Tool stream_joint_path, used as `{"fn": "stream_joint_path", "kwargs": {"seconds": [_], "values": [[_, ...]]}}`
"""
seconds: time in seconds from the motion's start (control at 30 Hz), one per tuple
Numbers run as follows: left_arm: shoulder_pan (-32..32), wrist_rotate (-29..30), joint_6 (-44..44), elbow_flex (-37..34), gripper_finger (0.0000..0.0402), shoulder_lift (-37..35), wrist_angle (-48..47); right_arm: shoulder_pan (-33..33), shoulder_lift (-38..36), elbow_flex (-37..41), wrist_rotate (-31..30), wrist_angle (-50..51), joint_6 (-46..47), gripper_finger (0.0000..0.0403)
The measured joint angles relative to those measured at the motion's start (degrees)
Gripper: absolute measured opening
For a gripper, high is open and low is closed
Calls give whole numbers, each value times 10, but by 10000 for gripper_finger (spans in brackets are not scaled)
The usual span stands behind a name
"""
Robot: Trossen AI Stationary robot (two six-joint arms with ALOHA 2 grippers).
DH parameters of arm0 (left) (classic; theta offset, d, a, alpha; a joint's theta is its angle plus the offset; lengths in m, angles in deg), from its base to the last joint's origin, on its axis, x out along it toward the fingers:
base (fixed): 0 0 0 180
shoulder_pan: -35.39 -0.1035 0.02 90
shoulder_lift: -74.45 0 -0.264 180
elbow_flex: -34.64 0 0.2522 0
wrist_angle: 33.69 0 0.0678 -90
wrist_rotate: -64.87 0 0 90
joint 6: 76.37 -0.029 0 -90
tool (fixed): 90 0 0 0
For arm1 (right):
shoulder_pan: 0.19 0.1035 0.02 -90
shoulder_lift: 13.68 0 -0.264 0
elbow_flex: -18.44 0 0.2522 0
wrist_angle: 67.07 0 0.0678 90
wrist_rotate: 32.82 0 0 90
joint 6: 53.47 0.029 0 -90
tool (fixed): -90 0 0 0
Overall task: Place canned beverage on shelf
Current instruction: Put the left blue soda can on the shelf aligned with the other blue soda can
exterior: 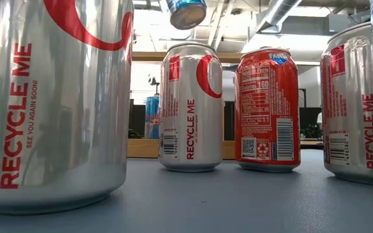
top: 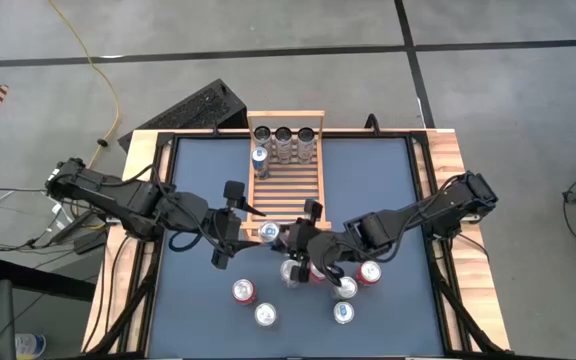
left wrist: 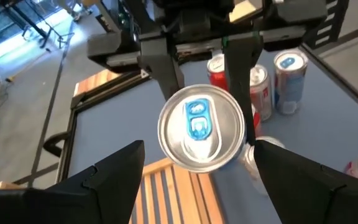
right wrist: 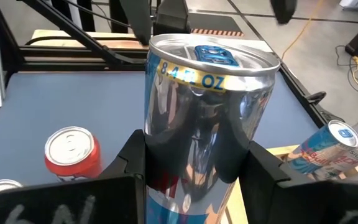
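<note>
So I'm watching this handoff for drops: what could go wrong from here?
The right end effector grips the slim can above the table, with the left end effector open around its top; if the right one releases before the left one closes, the can falls. Loose cans stand close below and could be knocked over. On the shelf, one blue can stands upright, but crowding may topple it.
</note>
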State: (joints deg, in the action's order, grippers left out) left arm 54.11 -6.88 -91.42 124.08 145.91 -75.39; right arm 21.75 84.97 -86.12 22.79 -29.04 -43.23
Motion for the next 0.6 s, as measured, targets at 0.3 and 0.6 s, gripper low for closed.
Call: {"fn": "stream_joint_path", "kwargs": {"seconds": [0.3,0.6], "values": [[-16,-43,4,0,293,13,4,0,0,0,4,2,0,146],[-24,-53,12,0,293,26,10,0,1,0,16,7,2,146]]}}
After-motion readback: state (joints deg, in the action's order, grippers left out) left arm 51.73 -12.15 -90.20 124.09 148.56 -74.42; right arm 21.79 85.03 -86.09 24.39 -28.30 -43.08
